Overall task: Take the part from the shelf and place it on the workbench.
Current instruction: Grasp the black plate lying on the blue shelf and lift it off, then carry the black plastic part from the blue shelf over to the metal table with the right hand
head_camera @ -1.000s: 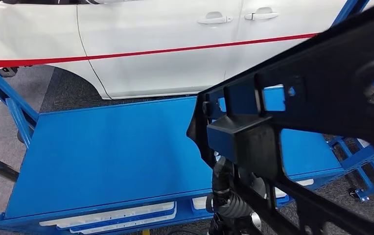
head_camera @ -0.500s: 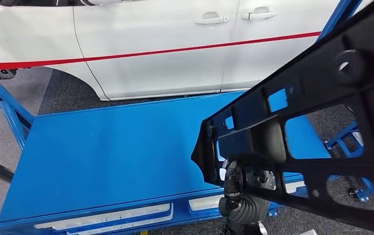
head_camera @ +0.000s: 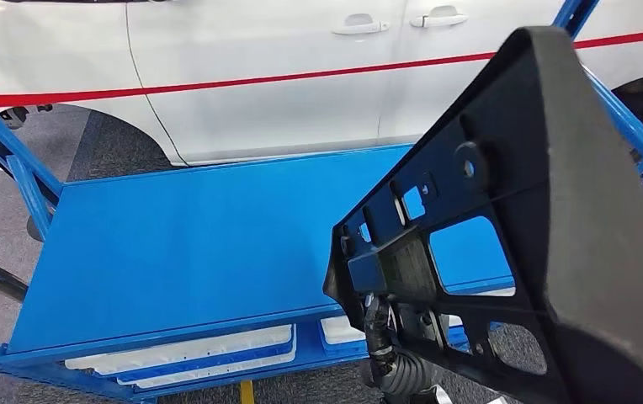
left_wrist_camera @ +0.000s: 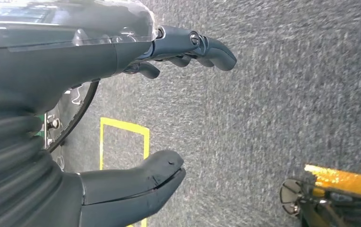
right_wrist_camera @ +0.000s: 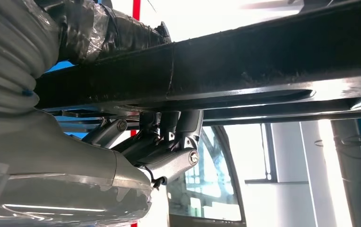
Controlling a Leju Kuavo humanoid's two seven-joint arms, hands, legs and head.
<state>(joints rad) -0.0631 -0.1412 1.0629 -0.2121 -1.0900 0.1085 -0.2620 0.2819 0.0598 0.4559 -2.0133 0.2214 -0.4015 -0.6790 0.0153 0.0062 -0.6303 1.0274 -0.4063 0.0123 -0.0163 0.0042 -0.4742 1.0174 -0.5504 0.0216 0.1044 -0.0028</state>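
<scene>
A large black plastic part with ribs and cut-outs fills the right of the head view, tilted up above the right end of the blue workbench. My right hand grips it from below at its lower left corner, near the bench's front edge. In the right wrist view the fingers wrap a black bar of the part. My left hand hangs over grey carpet with its fingers and thumb apart, holding nothing.
A white car with a red stripe stands just behind the bench. Blue frame posts rise at the left and right. White trays lie under the bench's front edge. Yellow floor tape marks the carpet.
The part has turned in my right hand: its broad end has come down and into view, its lower corner staying over the bench's front right. The view has shifted slightly.
</scene>
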